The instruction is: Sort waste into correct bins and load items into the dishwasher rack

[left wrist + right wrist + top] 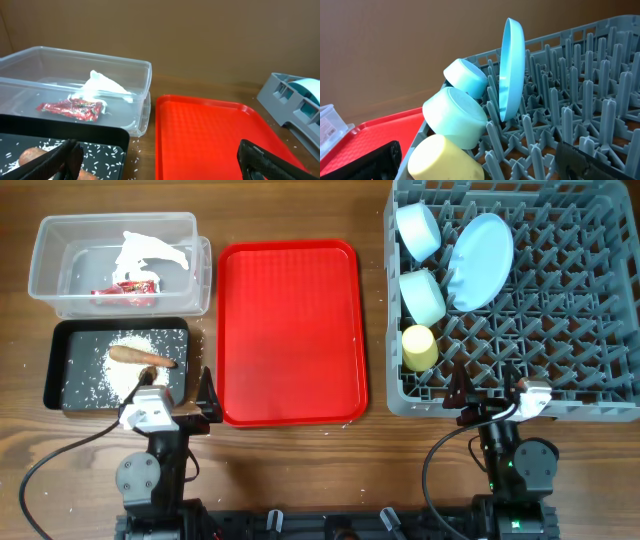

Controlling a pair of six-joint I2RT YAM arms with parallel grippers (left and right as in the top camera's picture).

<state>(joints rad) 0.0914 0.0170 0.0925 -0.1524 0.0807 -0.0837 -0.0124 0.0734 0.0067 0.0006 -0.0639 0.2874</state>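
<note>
Because nothing lies on the red serving tray (290, 330) or loose on the bench (300, 470), the sorting looks all but finished, and the step in hand reads as a last check with both arms parked at the near edge. The left claw (160, 152) hangs with its fingers spread wide and nothing between them, raised over the near right corner of the black tray (58, 365). The right claw (479, 154) is likewise spread and empty, its fingers reaching over the near wall of the dishwasher rack (560, 330).

The crumpled tissue (148, 252) and the snack wrapper (125, 293) lie inside the clear tub (50, 290). The rice grains (125, 345) and the carrot (140, 357) lie in the black tray, the carrot across the rice. Whether the food lump is there too cannot be told; the left arm hides that corner.

In the rack's left part the white bowl (418, 230), the green bowl (423, 295) and the yellow cup (419, 348) sit tipped on their sides in a column, far to near. The blue plate (482, 260) stands on edge among the pegs just to their right. No spoon shows in any view.

A good check would settle the spoon first. If it turns up, the right claw should come down from above, close across the handle, and seat it among free pegs well apart from the plate, which a nudge might tip.
</note>
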